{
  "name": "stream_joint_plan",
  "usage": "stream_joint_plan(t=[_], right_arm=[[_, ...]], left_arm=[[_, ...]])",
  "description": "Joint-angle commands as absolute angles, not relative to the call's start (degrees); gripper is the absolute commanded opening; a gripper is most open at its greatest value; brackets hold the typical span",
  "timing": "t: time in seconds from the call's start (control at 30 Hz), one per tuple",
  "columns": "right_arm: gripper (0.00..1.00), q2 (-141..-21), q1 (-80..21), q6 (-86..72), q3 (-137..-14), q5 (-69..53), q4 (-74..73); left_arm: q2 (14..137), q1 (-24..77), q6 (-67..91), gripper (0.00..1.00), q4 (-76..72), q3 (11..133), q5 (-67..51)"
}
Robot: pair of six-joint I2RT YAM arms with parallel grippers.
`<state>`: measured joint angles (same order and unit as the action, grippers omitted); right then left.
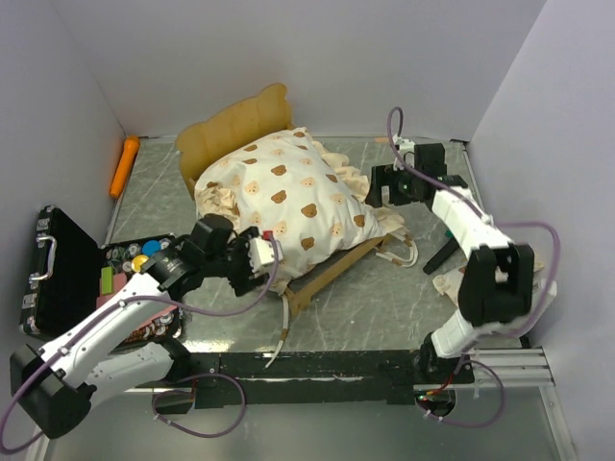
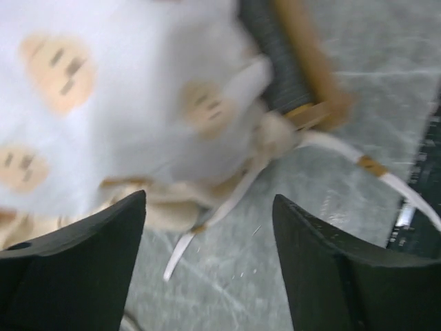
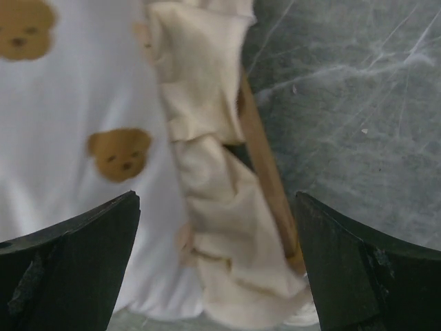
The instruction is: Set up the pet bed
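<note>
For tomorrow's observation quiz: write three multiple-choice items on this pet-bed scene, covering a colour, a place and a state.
1. The bears printed on the mattress are: A blue; B brown; C green.
2. The orange object lies: A at the table's far left corner; B on the mattress; C at the table's near right corner.
3. The right tool is: A shut on the mattress; B shut on the orange object; C open, holding nothing.
Answers: 1 B, the print shows brown bear faces; 2 A, it lies along the far left edge; 3 C, its fingers stand wide apart, gripping nothing.
</note>
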<state>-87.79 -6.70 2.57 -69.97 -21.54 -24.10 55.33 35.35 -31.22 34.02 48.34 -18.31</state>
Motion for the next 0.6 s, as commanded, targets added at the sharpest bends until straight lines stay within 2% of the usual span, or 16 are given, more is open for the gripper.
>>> stream_joint_plan(t=[0.0,0.07,0.17,0.3,0.47,0.57], right_arm=[[0.99,-97.53,-2.73,4.31,-78.12,-29.08,-26.02],[0.98,-101.84,-2.02,5.53,-80.59,-30.58,-26.45],[0.93,-106.08,-2.11,7.38,-81.04,-33.56,-28.65],[0.9,-106.61,-2.02,7.21,-75.6,-38.22,-23.65],[0.81,-107.67,-1.93,2.73,-73.57,-33.41,-27.15],[0.79,-104.69,-1.67,0.8,-67.79,-33.23,-24.62]], left_arm=[[58.43,43.13,-33.67,0.82,31.74,52.46,-24.79],[62.82,47.18,-32.61,0.84,31.64,55.18,-25.22],[69.77,50.35,-29.89,0.97,31.12,59.23,-26.8],[76.19,50.89,-26.99,0.99,23.75,59.15,-26.28],[82.43,51.59,-27.16,0.93,19.52,57.49,-28.12],[84.02,51.68,-28.65,0.8,18.1,55.99,-29.26]])
